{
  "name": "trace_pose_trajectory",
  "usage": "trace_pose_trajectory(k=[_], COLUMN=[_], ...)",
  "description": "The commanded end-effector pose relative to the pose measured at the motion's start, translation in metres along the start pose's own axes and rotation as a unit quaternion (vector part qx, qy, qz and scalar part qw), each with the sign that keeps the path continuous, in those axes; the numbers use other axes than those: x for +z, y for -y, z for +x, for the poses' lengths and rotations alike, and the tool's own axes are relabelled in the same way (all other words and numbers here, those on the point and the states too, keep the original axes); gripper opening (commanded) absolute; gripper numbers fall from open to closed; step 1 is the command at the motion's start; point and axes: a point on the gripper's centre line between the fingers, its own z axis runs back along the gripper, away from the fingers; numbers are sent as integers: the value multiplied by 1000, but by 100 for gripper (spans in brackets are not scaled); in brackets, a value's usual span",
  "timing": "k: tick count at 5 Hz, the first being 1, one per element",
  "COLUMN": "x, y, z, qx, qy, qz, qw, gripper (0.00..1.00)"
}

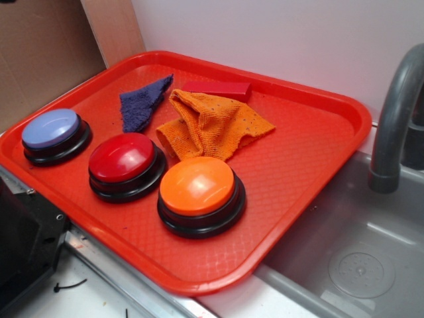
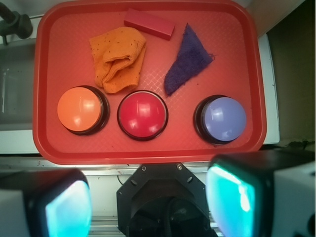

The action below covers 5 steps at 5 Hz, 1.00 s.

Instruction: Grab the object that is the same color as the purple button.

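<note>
A small dark purple knitted cloth [image 1: 142, 101] [image 2: 186, 60], the object, lies flat on the red tray [image 1: 318, 146] [image 2: 54, 143] near its far side. The purple button [image 1: 53, 131] [image 2: 223, 118], lavender dome on a black base, stands at the tray's end closest to the cloth. In the wrist view my gripper [image 2: 148, 200] hovers high above the tray's near edge, open wide, nothing between its teal pads [image 2: 69, 210]. The gripper does not show in the exterior view.
A red button [image 1: 124, 162] [image 2: 142, 115] and an orange button [image 1: 200, 192] [image 2: 81, 109] stand in a row with the purple one. An orange knitted cloth [image 1: 212, 126] [image 2: 117, 58] and a red block [image 1: 218, 89] [image 2: 149, 23] lie beside the purple cloth. A sink [image 1: 358, 258] with grey faucet [image 1: 394, 119] adjoins the tray.
</note>
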Motion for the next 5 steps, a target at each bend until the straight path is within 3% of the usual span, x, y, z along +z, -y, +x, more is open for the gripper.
trace_pose_trajectory(k=[1, 2, 3, 4, 5], x=[0, -8, -21, -49, -85], y=[0, -9, -21, -46, -65], z=[0, 9, 22, 43, 65], qx=[0, 100, 173, 246, 259], qy=[0, 31, 38, 48, 51], qz=[0, -10, -15, 8, 25], qw=[1000, 994, 984, 968, 964], gripper=[100, 100, 100, 100, 100])
